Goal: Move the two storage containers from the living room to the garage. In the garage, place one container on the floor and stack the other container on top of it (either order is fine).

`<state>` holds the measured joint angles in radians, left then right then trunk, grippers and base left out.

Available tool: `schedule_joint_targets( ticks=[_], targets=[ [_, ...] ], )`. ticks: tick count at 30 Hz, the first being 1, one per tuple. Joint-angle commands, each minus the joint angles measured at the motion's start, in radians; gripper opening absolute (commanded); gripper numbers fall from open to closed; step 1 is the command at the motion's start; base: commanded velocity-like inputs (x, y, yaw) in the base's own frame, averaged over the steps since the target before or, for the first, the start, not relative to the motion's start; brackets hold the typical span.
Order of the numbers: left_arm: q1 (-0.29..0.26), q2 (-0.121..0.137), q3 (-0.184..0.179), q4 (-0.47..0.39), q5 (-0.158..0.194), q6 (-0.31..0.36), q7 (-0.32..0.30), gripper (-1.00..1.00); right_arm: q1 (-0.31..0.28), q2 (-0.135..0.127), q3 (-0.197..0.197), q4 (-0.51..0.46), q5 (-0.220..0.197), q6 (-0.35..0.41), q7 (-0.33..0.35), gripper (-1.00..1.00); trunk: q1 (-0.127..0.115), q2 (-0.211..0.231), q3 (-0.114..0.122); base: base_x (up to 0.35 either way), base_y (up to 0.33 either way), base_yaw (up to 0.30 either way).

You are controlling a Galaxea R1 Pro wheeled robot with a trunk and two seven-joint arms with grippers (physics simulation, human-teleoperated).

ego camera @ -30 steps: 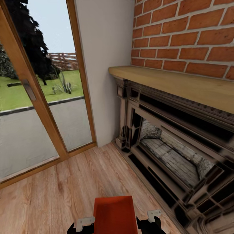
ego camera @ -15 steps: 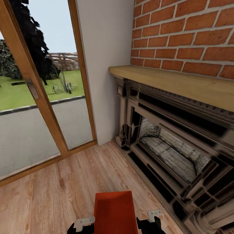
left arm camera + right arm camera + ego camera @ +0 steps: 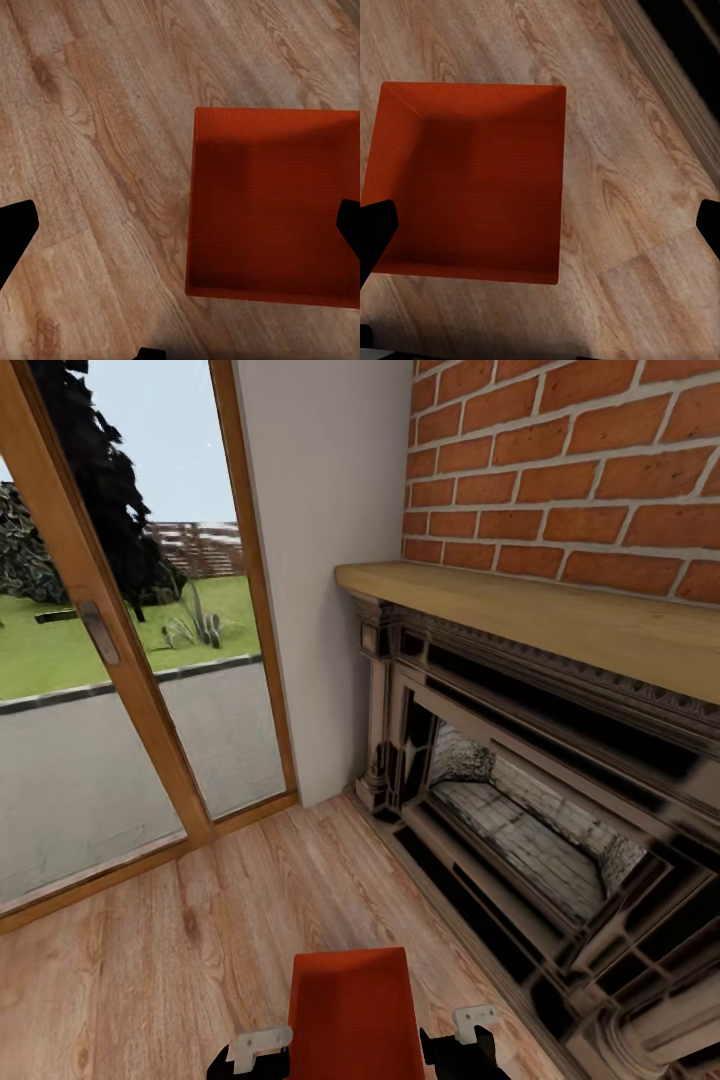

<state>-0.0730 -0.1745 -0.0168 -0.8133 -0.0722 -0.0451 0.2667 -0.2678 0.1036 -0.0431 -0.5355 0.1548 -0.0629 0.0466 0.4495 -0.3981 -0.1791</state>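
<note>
left gripper (image 3: 262,1046): spread wide, holding nothing | right gripper (image 3: 468,1028): likewise spread, empty | bin (image 3: 350,1012): between both grippers, equally near, long axis pointing away from robot | over plank floor (image 3: 180,960), fireplace (image 3: 520,800) to right

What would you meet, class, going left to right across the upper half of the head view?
Glass door → white wall → brick wall, with the wooden mantel below it.

Black left tool (image 3: 245,1055) and right tool (image 3: 462,1040) carry pale grey bracket-like plates.
</note>
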Motion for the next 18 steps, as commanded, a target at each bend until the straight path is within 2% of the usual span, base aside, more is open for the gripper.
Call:
schedule_joint_targets(
  ticks=[1,18],
  targets=[
    [-0.001,0.000,-0.002,0.000,-0.008,-0.001,0.007,1.00,-0.001,0.001,-0.005,0.000,0.008,-0.003,0.005,1.00,0.001,-0.002,-0.002,0.000,0.000,0.000],
    [-0.001,0.000,-0.002,0.000,-0.008,-0.001,0.007,1.00,-0.001,0.001,-0.004,0.000,0.008,-0.004,0.005,1.00,0.001,-0.002,-0.002,0.000,0.000,0.000]
  ],
)
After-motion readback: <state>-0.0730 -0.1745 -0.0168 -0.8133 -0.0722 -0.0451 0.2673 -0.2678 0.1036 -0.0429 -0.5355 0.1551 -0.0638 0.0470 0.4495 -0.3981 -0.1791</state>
